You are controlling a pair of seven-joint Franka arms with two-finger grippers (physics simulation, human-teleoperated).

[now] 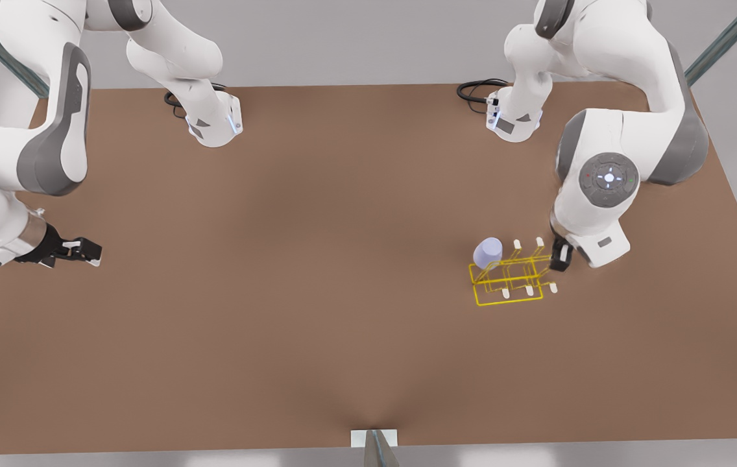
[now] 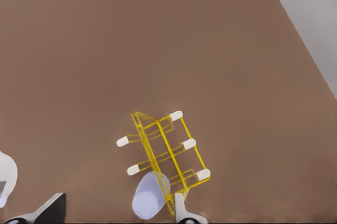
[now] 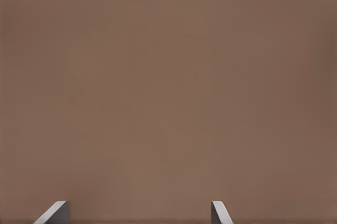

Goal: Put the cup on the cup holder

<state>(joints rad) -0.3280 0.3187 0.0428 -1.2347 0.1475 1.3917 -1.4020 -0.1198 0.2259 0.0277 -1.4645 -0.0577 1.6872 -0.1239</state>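
Table (image 1: 316, 259) open between arms — only cup holder (image 1: 508, 280) pegs, cup (image 1: 488, 252) obstruct.

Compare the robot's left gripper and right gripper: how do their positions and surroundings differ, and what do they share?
The left gripper hangs at the front view's right, close beside the yellow cup holder, where the lavender cup sits upside down on a corner peg. The right gripper waits at the front view's left, over bare brown table. The left gripper points steeply down; the right gripper reaches out nearly level. Both are open and hold nothing.
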